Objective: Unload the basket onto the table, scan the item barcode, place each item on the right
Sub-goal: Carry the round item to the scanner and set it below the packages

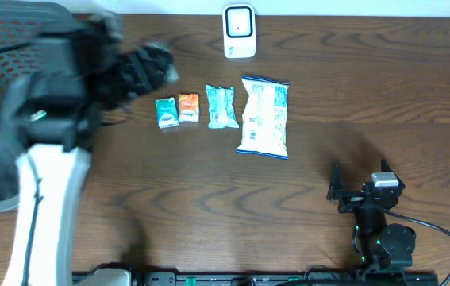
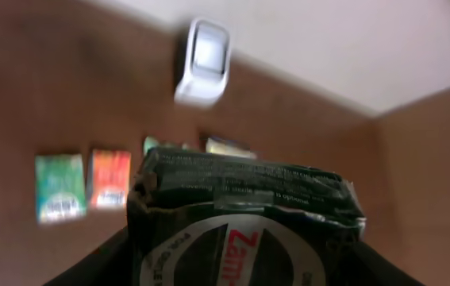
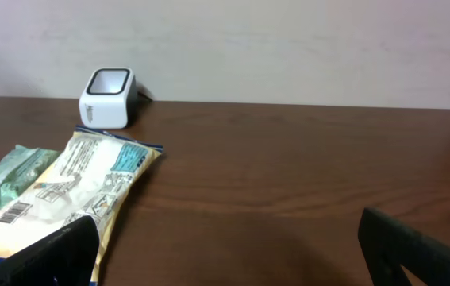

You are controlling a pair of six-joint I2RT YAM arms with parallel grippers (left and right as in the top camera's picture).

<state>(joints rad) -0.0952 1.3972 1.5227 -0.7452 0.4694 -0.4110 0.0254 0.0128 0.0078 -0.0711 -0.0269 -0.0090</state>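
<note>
While my left jaws grip the dark packet by its lower part, raised above the desk at about 10 o'clock in the overhead view, my right jaws stand wide open and empty near 4 o'clock. The scanner sits at 12 o'clock by the far edge, window up. Between it and me lie a green packet, an orange packet, a teal packet and a white-and-blue bag, in a row from 11 to 1 o'clock.

Step in hand, as I judge it: moving the picked item over the desk. The next move calls for letting go of the packet. I cannot tell which face bears the code.
</note>
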